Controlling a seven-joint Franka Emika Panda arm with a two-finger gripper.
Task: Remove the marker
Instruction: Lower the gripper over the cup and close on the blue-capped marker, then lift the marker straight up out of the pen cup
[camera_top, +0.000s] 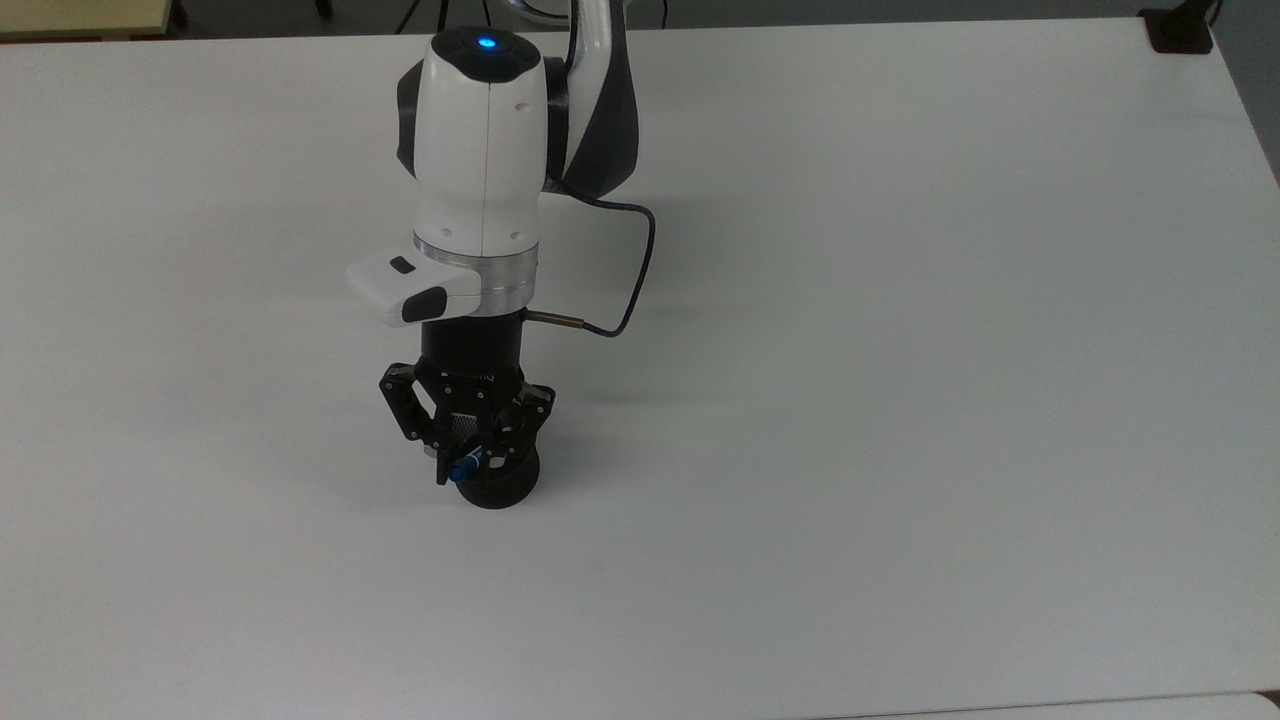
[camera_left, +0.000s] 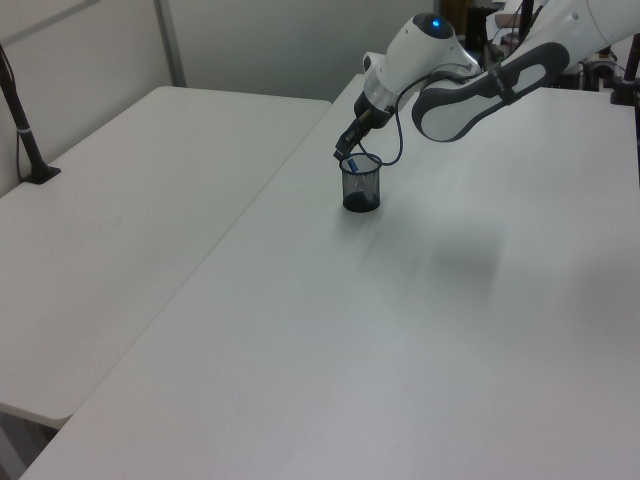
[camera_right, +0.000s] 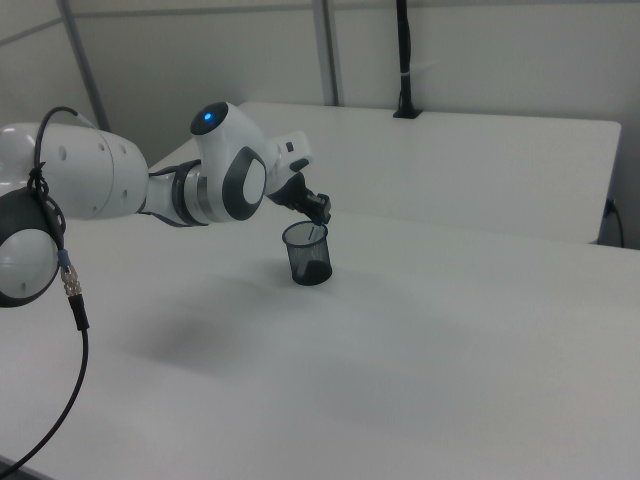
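The marker (camera_top: 463, 467) leans in the black mesh cup (camera_top: 502, 486) on the white table (camera_top: 900, 400), its blue cap sticking up over the rim on the top view's left. My gripper (camera_top: 470, 468) points down over the cup's mouth, open, with one finger (camera_top: 440, 470) outside the cap and the other inside the cup. The marker's cap lies between them; I cannot tell whether either finger touches it. In the left view the gripper (camera_left: 348, 158) sits at the cup's (camera_left: 361, 190) rim by the blue marker top (camera_left: 351, 164). The right view shows the gripper (camera_right: 318, 218) just above the cup (camera_right: 308, 256).
A dark cable (camera_top: 632, 270) loops from the wrist on the top view's right. A black clamp base (camera_top: 1180, 30) sits at the table's far right corner. A second white table (camera_left: 120, 230) adjoins on the left view's left, with a black post (camera_left: 20, 115) on it.
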